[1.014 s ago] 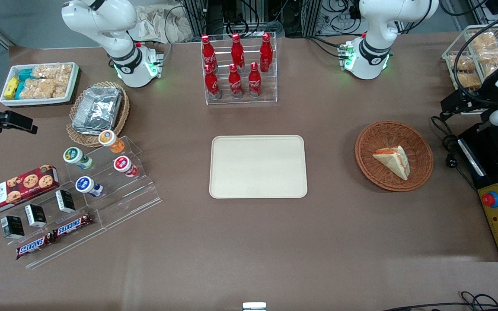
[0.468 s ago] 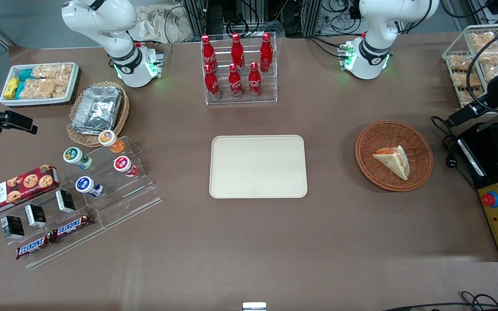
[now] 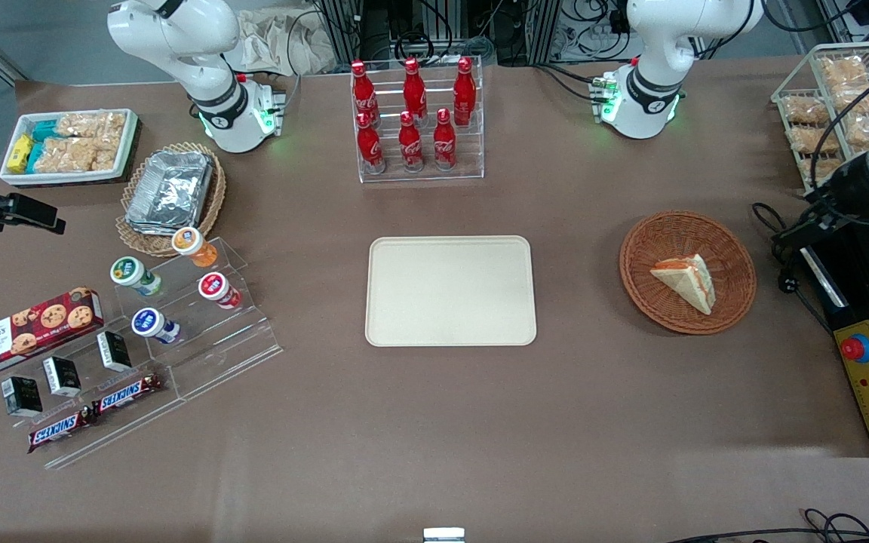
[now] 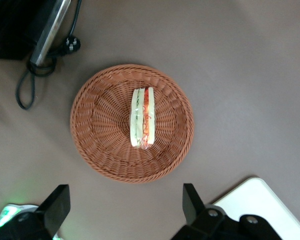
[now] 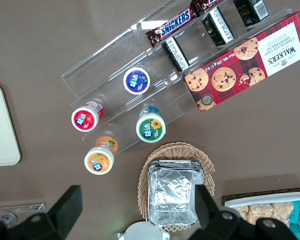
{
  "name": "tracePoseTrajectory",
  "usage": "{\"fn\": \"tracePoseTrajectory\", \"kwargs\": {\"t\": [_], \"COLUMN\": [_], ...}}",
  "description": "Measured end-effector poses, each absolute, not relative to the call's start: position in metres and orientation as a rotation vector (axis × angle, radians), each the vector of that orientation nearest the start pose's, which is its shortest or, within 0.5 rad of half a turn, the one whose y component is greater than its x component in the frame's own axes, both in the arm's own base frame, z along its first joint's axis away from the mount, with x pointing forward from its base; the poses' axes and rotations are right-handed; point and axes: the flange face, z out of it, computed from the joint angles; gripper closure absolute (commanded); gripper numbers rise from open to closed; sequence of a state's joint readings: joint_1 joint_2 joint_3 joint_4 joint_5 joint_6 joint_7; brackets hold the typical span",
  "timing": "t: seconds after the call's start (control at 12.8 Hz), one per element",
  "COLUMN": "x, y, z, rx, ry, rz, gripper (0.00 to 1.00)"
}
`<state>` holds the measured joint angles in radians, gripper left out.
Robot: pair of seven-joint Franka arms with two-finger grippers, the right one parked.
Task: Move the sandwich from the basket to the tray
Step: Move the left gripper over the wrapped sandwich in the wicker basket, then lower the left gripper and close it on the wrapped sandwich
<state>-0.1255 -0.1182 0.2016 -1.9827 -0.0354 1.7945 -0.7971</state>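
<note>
High over the working arm's end of the brown table [image 3: 593, 407], the left arm's gripper [image 4: 124, 192] hangs with its two black fingers [image 4: 191, 200] spread wide apart and nothing between them. The wrist view looks straight down past those fingers onto the round, reddish-brown woven wicker basket [image 4: 90, 130], which sits just ahead of the fingertips, clear of them. The triangular white-bread sandwich with orange-red and green filling layers [image 4: 142, 118] lies in the middle of that basket, filling edge turned up toward the wrist camera. In the front view the sandwich [image 3: 685, 281] rests in the basket [image 3: 642, 249] at mid-height of the frame, towards the working arm's end. The flat rectangular cream-beige tray with rounded corners [image 3: 449, 290] lies at the centre of the frame, well apart from the basket, with bare table between them; one corner of the tray [image 4: 260, 200] shows near a finger in the wrist view. A black looped cable with a plug [image 4: 35, 70] lies on the table near the basket. In the upper middle of the front view stands a clear acrylic rack of red cola bottles [image 3: 412, 121], farther from the camera than the tray.
</note>
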Motion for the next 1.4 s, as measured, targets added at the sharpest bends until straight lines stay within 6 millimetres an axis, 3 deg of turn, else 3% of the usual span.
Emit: {"fn": "tracePoseTrajectory", "kwargs": {"t": [0.23,0.78,1.01,1.4], "x": [0.499,0.478,0.477,0.483], "y": [0.037,0.030,0.021,0.004], "z": [0.449,0.366,0.341,0.318], "rx": [-2.780,-2.762,-2.764,-2.781], "ry": [-1.527,-1.595,-1.573,-1.521], "rz": [0.121,0.045,0.041,0.028], "gripper": [0.00,0.00,0.00,0.00]}}
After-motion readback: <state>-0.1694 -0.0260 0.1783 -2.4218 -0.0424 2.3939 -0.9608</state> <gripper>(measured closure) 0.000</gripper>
